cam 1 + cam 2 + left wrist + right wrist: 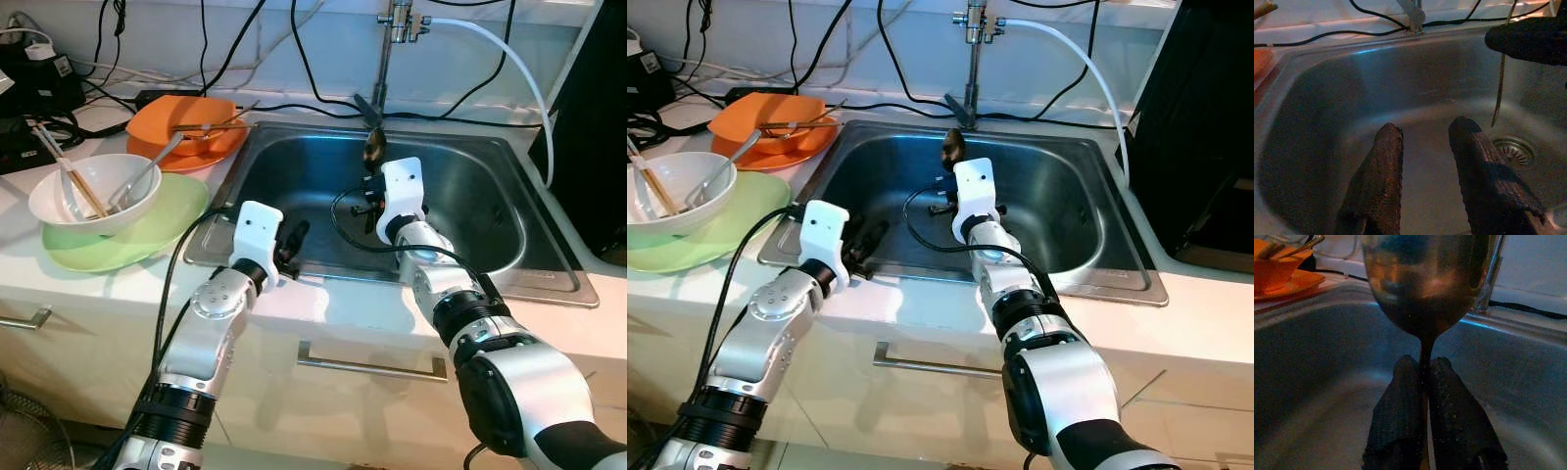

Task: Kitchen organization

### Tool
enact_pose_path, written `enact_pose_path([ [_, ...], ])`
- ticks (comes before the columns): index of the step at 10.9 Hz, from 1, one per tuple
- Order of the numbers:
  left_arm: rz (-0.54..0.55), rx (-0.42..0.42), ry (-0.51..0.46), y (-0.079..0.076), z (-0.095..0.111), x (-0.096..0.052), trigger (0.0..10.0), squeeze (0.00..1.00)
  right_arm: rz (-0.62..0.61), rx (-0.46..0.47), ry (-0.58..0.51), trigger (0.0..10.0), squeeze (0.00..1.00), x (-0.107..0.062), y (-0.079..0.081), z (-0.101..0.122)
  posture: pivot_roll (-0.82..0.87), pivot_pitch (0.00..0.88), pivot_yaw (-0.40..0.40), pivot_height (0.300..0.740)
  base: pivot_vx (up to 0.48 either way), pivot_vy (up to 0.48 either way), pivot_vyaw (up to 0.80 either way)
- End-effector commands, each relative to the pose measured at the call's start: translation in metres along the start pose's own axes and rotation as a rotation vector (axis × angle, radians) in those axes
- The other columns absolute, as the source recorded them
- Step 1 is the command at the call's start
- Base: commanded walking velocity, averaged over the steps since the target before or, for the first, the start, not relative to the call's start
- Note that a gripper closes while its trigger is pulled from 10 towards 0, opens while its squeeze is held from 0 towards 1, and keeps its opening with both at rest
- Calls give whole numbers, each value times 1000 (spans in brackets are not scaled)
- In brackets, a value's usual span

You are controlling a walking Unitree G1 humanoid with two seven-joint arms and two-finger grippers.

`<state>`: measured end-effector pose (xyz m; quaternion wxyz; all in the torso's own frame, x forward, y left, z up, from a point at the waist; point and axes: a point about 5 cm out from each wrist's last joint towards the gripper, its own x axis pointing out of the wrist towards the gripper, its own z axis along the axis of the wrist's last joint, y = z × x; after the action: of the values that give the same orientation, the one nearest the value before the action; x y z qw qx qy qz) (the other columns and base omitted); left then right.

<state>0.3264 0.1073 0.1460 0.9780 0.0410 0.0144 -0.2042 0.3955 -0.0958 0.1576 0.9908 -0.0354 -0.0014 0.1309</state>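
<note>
So far you have one spoon (375,145) in hand: your right gripper (1425,382) has its two fingers pressed tight on the handle, holding the spoon upright above the sink (490,264), bowl end up near the tap (384,69). Your left gripper (1422,166) hovers over the near left edge of the sink with its fingers spread and nothing between them; its wrist view looks down at the bare basin and the drain (1513,151). Most of the tidying looks undone. On the counter to the left, a white bowl (93,201) with chopsticks (67,176) and a spoon-like utensil sits on a green plate (147,240), and behind it an orange bowl (191,122) with cutlery laid across it rests on an orange plate (171,162). You would judge this an early stage: one utensil carried to the sink, the dishes yet to follow.
</note>
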Motion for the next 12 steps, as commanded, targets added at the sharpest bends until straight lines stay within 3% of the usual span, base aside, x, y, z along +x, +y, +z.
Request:
enact_pose_path([
  [1,0,-5,29,-2,-7,-1,10000,0,2,-4,10,10000,1000,-3,-1,-6,176,12,-6,740,0,0,0],
  [3,3,-5,23,0,-5,-2,10000,0,-6,-5,0,10000,1000,-2,-2,-4,186,9,-1,740,0,0,0],
  [4,8,1,18,1,-4,-1,10000,0,-10,0,2,10000,0,-2,-1,-5,198,8,-5,740,0,0,0],
  [6,12,2,15,2,-3,-1,10000,0,0,5,3,10000,0,-3,2,-6,200,11,-4,740,0,0,0],
  [7,11,3,16,2,-3,-1,10000,0,2,12,-2,10000,1000,-3,2,-6,199,12,-3,740,0,0,0],
  [8,12,5,13,2,-2,0,10000,0,-9,6,-13,10000,890,-2,0,-3,200,14,-2,740,0,0,0],
  [9,11,7,12,2,-2,0,10000,0,-10,5,-16,10000,0,-2,0,-2,200,14,-1,740,0,0,0],
  [10,11,8,12,2,-2,0,10000,0,-2,40,-33,10000,1000,-1,0,1,203,16,-2,740,0,0,0],
  [12,12,7,11,2,-2,0,10000,0,-5,34,-36,10000,1000,-1,0,1,204,17,-5,740,0,0,0],
])
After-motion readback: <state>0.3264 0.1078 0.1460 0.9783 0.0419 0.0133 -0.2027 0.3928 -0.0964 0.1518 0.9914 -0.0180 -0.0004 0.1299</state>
